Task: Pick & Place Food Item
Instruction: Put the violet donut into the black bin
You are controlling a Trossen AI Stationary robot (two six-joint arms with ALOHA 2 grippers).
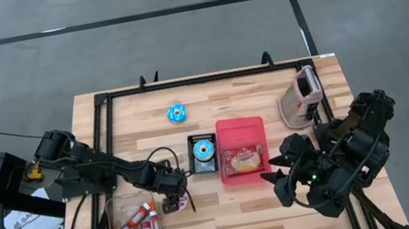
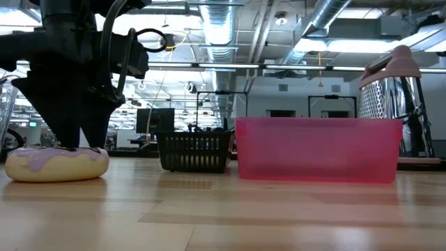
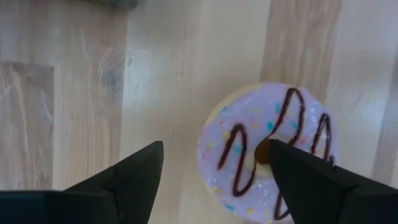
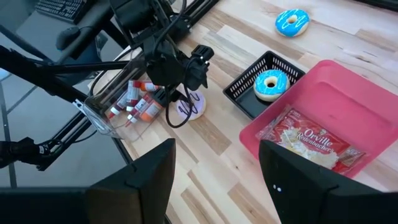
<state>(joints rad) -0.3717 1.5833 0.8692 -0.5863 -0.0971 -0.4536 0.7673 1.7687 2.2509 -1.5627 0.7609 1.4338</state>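
donuts point(image 1: 177, 112) 3 | popcorn bag point(image 1: 244, 159) 1 | grater point(image 1: 302, 98) 1

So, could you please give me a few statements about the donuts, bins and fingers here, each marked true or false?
1. The left gripper is over the purple donut, fingers open. True.
2. The black basket is empty. False: a blue donut lies in it.
3. The pink bin holds a popcorn packet. True.
4. The right gripper holds a donut. False: it is open and holds nothing.
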